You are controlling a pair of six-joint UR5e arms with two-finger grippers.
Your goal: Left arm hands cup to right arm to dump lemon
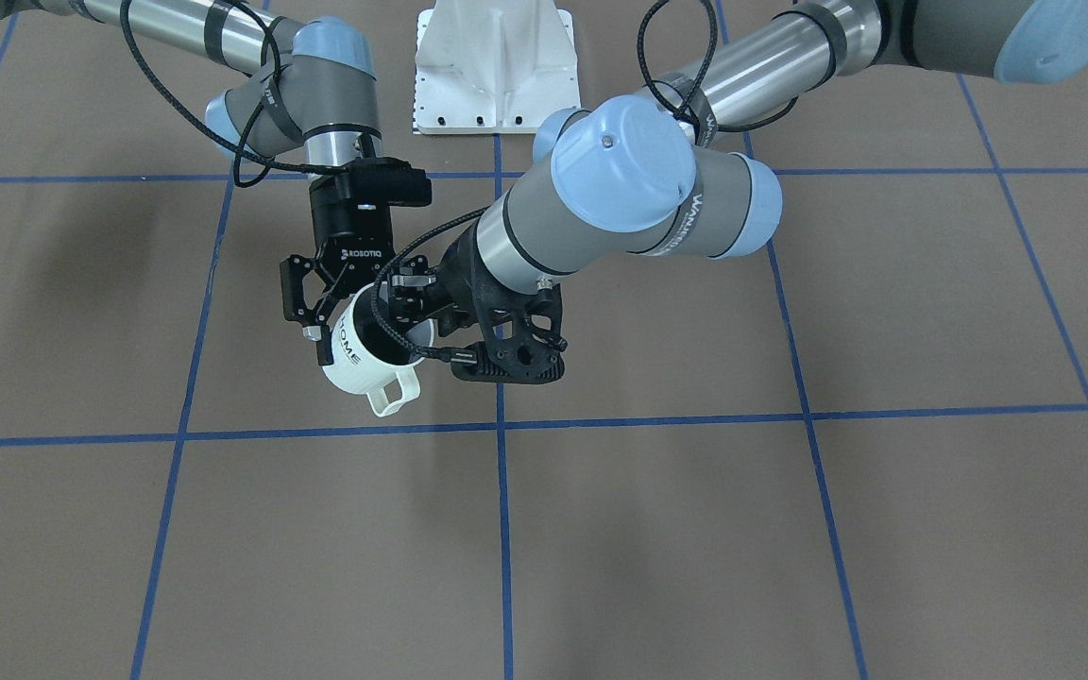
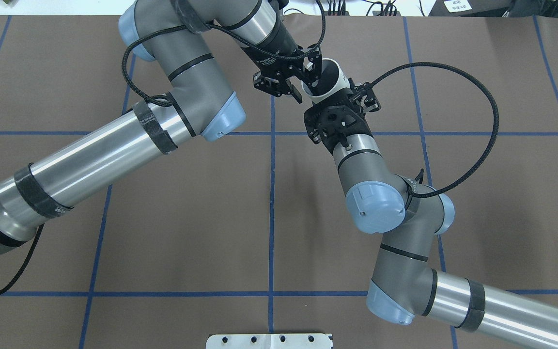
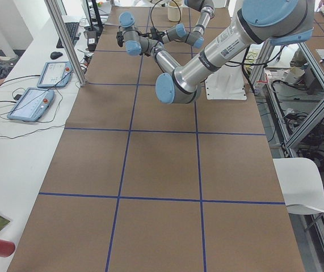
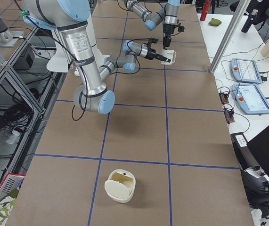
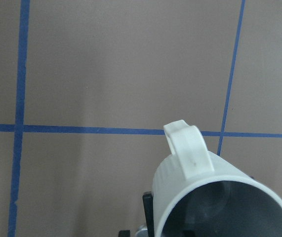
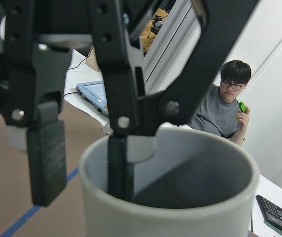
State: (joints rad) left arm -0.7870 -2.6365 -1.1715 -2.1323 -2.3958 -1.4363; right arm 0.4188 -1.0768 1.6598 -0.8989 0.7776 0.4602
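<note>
The white cup [image 1: 366, 366] with black "HOME" lettering hangs tilted in the air between both grippers, handle pointing down and away from the robot. It also shows in the overhead view [image 2: 333, 80] and in both wrist views [image 5: 200, 192] [image 6: 170, 217]. My right gripper [image 1: 363, 331] [image 2: 337, 96] comes from the side and is shut on the cup's body. My left gripper [image 1: 395, 312] [image 2: 305, 80] is at the rim, one finger inside the cup and the other finger [image 6: 47, 163] outside with a small gap to the wall, so it is open. No lemon shows; what I see of the cup's greyish inside is bare.
The white robot base plate [image 1: 495, 66] [image 2: 269, 341] sits between the arms. A cream container [image 4: 120, 186] stands on the table near the robot's right end. An operator [image 6: 224, 103] and tablets [image 4: 242, 70] are beyond the far table edge.
</note>
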